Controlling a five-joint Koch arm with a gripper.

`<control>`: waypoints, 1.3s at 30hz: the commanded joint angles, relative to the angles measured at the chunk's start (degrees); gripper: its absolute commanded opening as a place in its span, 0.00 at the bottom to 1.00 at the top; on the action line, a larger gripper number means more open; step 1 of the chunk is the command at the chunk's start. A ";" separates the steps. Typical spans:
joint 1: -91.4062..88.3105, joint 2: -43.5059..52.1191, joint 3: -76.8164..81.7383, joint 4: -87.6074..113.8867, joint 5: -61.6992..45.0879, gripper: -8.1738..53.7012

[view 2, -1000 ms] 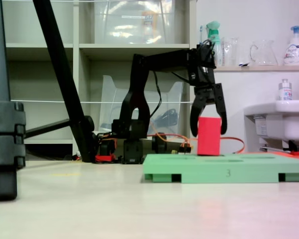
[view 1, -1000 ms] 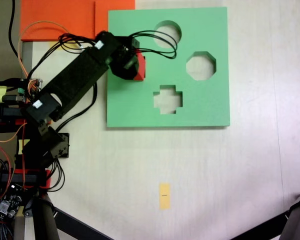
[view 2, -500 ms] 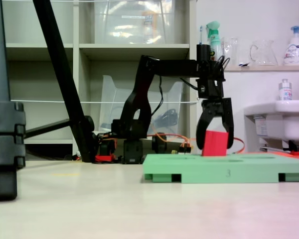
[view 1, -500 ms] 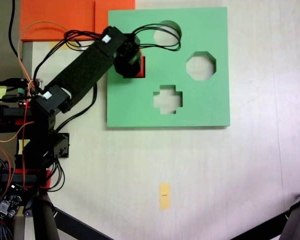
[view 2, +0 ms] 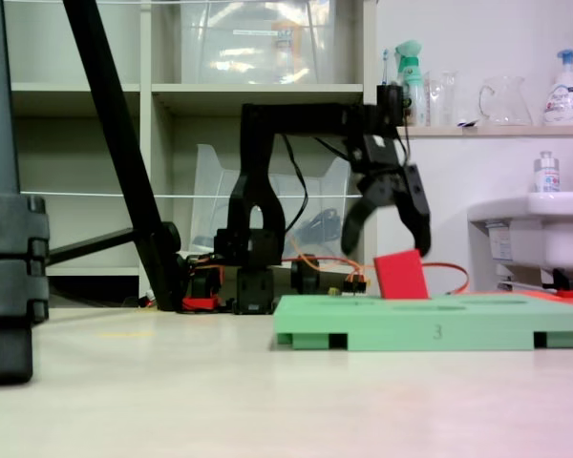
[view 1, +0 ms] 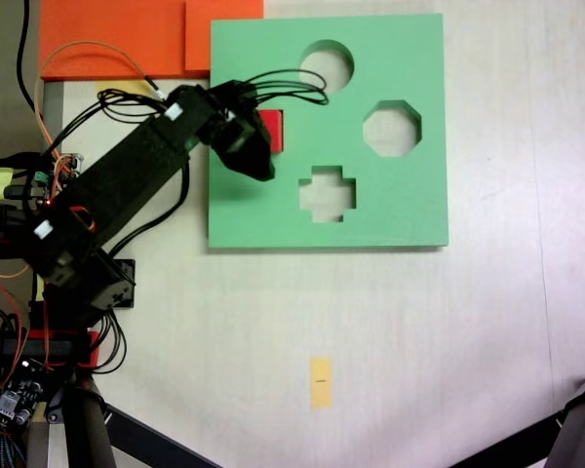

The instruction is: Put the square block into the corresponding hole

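From above I see the green board (view 1: 390, 210) lying on the pale surface (view 1: 419, 331). The red square block (view 1: 270, 131) sits at the square hole, partly covered by the tool (view 1: 256, 161). A yellow tag (view 1: 320, 381) lies well below the board.

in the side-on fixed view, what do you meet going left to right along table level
Tripod leg → arm base → end effector, open above the green board → red block, tilted, sunk partly into the green board → white basin
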 commanded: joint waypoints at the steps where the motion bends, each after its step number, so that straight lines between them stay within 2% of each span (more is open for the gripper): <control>1: 2.11 8.09 0.18 -1.14 -12.57 0.97; 2: 3.43 10.28 0.35 -1.14 -18.11 0.97; 3: 5.62 14.15 1.76 -1.49 -29.79 0.97; 5: 8.53 19.07 4.31 -3.08 -41.48 0.94; 7: 11.78 23.12 6.33 -3.87 -57.48 0.78; 8: 13.01 24.70 7.29 -3.78 -62.23 0.77; 13: 25.49 34.19 18.72 -4.31 -90.62 0.77; 16: 32.96 39.99 33.93 -20.30 -100.81 0.77; 20: 39.46 40.17 43.42 -29.00 -109.07 0.76; 25: 43.42 40.17 62.93 -57.04 -114.87 0.73; 39: 42.98 40.52 82.44 -61.87 -114.96 0.73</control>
